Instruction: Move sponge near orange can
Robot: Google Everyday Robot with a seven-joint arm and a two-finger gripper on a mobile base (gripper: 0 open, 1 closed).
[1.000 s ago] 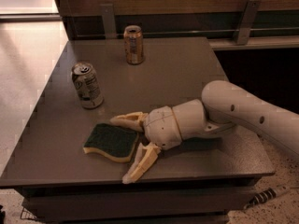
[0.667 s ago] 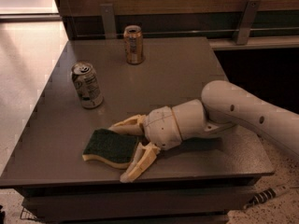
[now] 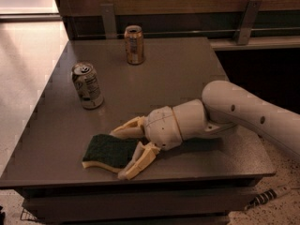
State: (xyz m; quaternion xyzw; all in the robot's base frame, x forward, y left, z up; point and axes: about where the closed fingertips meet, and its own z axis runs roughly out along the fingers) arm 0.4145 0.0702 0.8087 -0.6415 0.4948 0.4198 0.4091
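The sponge (image 3: 106, 151), dark green on top with a yellow base, lies flat near the table's front edge. My gripper (image 3: 119, 153) is low over the table at the sponge's right end. It is closed on the sponge, with one cream finger (image 3: 127, 127) along the sponge's far edge and the other at its near right corner. The orange can (image 3: 134, 44) stands upright at the table's far side, well away from the sponge.
A white-grey can (image 3: 87, 85) with dark print stands at the left, between the sponge and the orange can. The grey table (image 3: 168, 74) has its front edge just below the sponge. A wooden wall with a rail (image 3: 187, 29) runs behind the table.
The fingers have drawn closer together around the sponge's right end. The sponge has shifted slightly toward the front left. Both cans have stayed put.
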